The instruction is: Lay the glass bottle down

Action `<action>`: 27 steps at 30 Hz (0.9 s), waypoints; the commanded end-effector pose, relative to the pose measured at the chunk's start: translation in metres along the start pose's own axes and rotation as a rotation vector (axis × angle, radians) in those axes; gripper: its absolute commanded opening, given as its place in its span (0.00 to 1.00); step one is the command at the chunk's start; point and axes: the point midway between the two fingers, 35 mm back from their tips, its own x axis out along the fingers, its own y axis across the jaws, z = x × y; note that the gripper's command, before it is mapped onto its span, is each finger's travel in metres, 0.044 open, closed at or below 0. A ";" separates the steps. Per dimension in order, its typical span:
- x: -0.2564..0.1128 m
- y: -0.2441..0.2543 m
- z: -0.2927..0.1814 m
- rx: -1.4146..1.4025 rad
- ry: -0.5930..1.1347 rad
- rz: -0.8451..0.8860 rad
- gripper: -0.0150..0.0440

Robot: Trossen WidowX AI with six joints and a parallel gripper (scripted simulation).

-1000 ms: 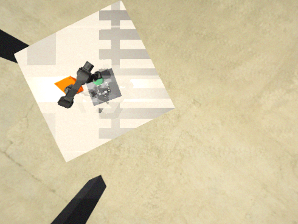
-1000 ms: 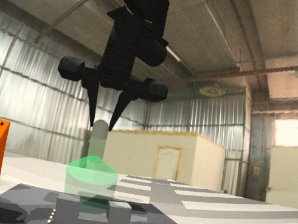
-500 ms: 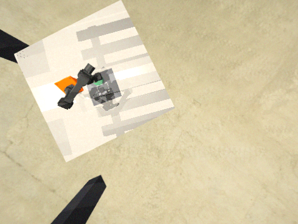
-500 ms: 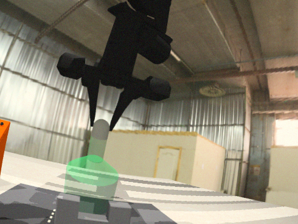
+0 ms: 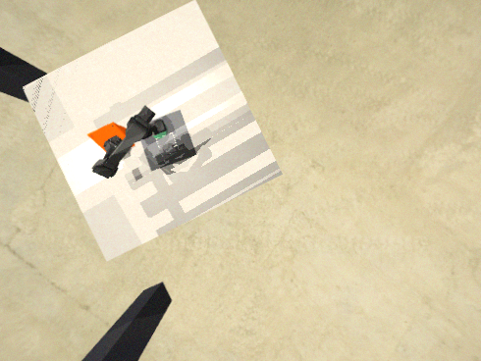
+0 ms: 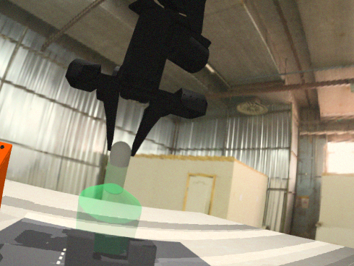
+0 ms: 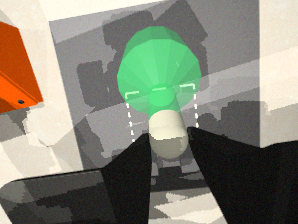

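Note:
The green glass bottle [image 5: 160, 134] [image 6: 108, 217] [image 7: 159, 55] is mostly upright, its pale-capped neck leaning towards the rest. My gripper [image 6: 121, 152] [image 7: 168, 136] is shut on the bottle's neck at the cap, one finger on each side. The grey U-shaped rest [image 6: 77, 249] stands in front of the bottle in the exterior view; in the wrist view it is largely hidden between and behind the fingers. The dashed outline [image 6: 61, 257] [image 7: 194, 86] lies on the mat, partly seen through the bottle. Whether the bottle's base touches the mat cannot be told.
A dark grey square mat [image 5: 172, 119] [image 7: 240, 60] lies under the bottle and rest. An orange block [image 5: 105, 134] [image 6: 3, 166] [image 7: 12, 60] stands beside the mat, near the arm's base. Striped shadows cross the white table top [image 5: 162, 39].

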 end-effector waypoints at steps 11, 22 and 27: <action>0.003 0.001 -0.021 -0.002 -0.005 0.000 0.44; 0.006 0.001 -0.034 -0.004 -0.016 -0.002 0.44; 0.008 0.001 -0.041 -0.005 -0.021 -0.003 0.44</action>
